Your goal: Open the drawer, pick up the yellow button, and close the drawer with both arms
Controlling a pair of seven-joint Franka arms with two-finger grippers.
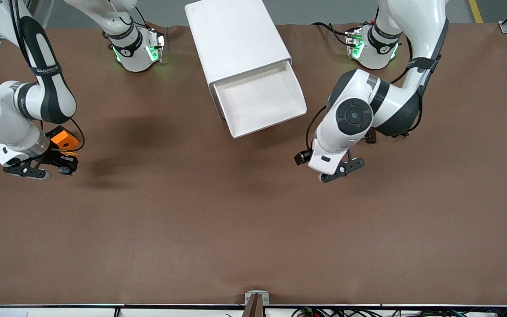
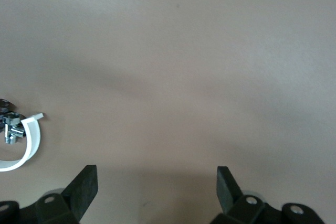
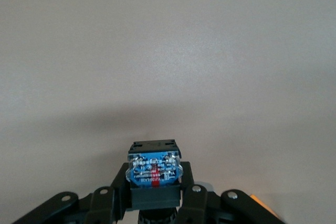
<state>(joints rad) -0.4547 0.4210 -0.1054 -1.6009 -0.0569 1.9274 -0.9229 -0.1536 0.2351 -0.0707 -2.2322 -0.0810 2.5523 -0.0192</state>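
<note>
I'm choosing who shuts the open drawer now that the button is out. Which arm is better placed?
Left, probably. The left end effector is open and empty, over bare table beside the open drawer. The right end effector is shut on the button, out at the right arm's end of the table.

There were two arms, each with one hand: the left hand (image 1: 342,171) and the right hand (image 1: 44,169). One cabinet (image 1: 236,39), one open drawer (image 1: 260,102), one button (image 3: 154,170), one orange block (image 1: 64,139) and one white-strip clip (image 2: 23,142) were there.

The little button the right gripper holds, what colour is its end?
Blue, on a black body, clearest in the right wrist view: small push-button in the right gripper.
</note>
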